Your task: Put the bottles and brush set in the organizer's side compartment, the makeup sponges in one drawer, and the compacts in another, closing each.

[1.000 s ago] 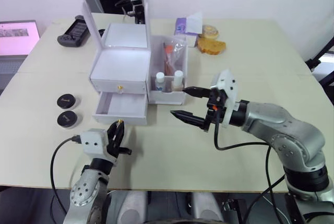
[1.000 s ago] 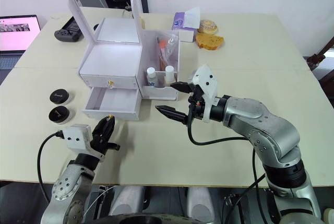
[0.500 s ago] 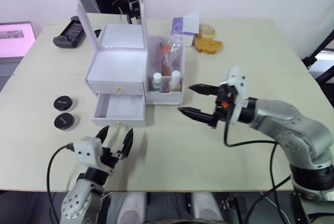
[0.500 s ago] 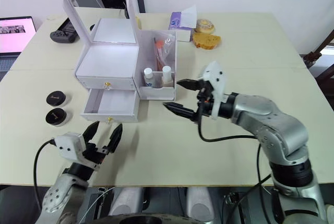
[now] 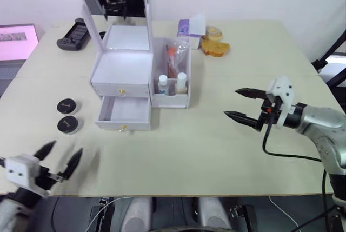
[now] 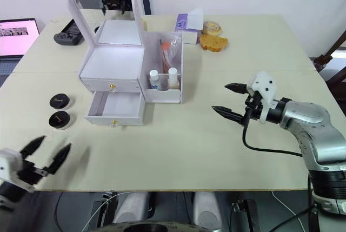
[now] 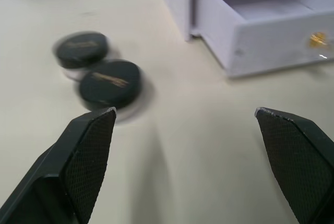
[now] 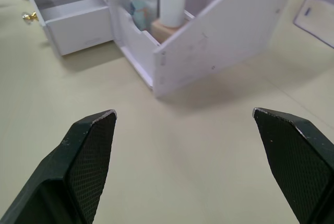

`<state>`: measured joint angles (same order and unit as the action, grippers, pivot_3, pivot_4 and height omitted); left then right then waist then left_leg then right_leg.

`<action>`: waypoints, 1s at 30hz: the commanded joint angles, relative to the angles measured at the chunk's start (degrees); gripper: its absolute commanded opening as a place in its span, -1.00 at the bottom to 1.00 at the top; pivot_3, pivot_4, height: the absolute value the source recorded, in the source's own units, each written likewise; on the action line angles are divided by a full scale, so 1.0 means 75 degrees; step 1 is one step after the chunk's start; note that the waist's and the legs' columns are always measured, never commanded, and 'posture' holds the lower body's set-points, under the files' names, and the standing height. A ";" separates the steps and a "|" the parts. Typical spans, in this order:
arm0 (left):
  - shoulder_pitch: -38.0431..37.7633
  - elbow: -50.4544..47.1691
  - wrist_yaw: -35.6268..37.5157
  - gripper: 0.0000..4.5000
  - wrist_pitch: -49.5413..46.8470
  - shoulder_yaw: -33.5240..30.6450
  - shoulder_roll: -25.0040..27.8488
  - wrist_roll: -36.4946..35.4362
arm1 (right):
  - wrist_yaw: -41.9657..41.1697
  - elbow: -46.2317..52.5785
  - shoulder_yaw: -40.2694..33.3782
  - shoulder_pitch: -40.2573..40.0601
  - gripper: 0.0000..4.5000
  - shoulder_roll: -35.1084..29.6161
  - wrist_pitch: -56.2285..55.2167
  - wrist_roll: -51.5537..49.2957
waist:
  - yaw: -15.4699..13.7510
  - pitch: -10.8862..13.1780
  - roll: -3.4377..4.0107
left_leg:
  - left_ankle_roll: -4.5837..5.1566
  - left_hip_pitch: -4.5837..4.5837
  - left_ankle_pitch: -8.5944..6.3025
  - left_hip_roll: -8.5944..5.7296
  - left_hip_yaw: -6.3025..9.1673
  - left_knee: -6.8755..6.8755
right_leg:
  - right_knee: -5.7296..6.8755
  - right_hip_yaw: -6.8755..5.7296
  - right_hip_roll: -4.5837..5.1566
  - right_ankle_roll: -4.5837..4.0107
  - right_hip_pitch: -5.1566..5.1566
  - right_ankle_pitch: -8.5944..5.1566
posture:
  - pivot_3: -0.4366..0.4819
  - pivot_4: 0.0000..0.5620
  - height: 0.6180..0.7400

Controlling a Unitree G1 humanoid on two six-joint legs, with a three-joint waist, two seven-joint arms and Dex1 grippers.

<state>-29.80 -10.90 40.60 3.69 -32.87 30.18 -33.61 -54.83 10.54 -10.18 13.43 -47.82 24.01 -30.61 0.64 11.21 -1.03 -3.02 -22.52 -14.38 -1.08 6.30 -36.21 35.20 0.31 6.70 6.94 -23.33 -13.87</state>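
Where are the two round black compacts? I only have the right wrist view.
Observer: Both round black compacts lie on the beige table, on the robot's left of the open lower drawer of the white plastic organizer.
Operator: Is the upper drawer shut?
Observer: Yes, the upper drawer is closed.
Operator: Where's the left gripper?
Observer: The left gripper hovers at the table's front edge, nearer the robot than the compacts, jaws open and holding nothing.
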 commanded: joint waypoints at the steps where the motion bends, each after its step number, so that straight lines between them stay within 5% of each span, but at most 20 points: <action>1: 0.0225 0.0601 0.0637 0.99 -0.0278 -0.0746 0.0601 -0.0533 | -0.0203 -0.0524 -0.0452 0.0070 1.00 0.0053 -0.0501 0.0006 | 0.0007 0.0000 0.0000 | 0.0000 0.0000 0.0000 0.0000 0.0000 0.0001 | 0.0000 0.0001 0.0000 0.0001 0.0000 0.0000 | -0.05 -0.47 1.00; 8: 0.1138 0.2828 0.1815 0.99 -0.0710 -0.1933 0.2659 -0.0589 | -0.0644 -0.2696 -0.0675 0.0533 1.00 -0.0203 -0.1500 0.0509 | 0.0038 0.0001 0.0002 | 0.0000 0.0013 0.0000 0.0001 -0.0001 0.0005 | 0.0018 0.0002 -0.0005 0.0002 -0.0002 0.0000 | -0.05 -0.47 1.00; 13: 0.2096 0.4291 0.2485 0.99 -0.0565 -0.1783 0.3469 -0.0241 | -0.1002 -0.4008 -0.0673 0.0851 1.00 -0.0255 -0.2143 0.0817 | 0.0055 0.0001 0.0009 | -0.0001 0.0016 0.0001 0.0001 -0.0006 0.0009 | 0.0022 0.0006 -0.0004 0.0004 -0.0001 -0.0001 | -0.05 -0.47 1.00; 24: 0.2734 0.4484 0.2807 0.99 -0.0592 -0.1496 0.3269 0.0090 | -0.1275 -0.3836 -0.0637 0.0965 1.00 -0.0198 -0.2174 0.0823 | 0.0117 0.0004 0.0014 | -0.0005 0.0021 0.0003 0.0002 -0.0009 0.0016 | 0.0049 0.0015 -0.0005 0.0036 -0.0013 0.0005 | -0.05 -0.47 1.00; 30: 0.2022 0.3640 0.2650 0.99 -0.0916 -0.2090 0.2979 -0.0098 | -0.1606 -0.2024 0.0342 0.1734 1.00 -0.0381 0.0025 0.0423 | 0.0245 0.0010 0.0025 | -0.0006 0.0021 0.0004 0.0001 -0.0008 0.0017 | 0.0051 0.0020 -0.0005 0.0042 -0.0014 0.0006 | -0.05 -0.47 1.00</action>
<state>-13.37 20.06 60.99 -2.27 -45.38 53.08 -33.18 -65.98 -11.36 -8.61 23.57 -49.42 19.83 -24.59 2.47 11.29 -0.85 -3.06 -22.39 -14.36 -1.07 6.19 -36.08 35.57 0.53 6.68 7.24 -23.50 -13.83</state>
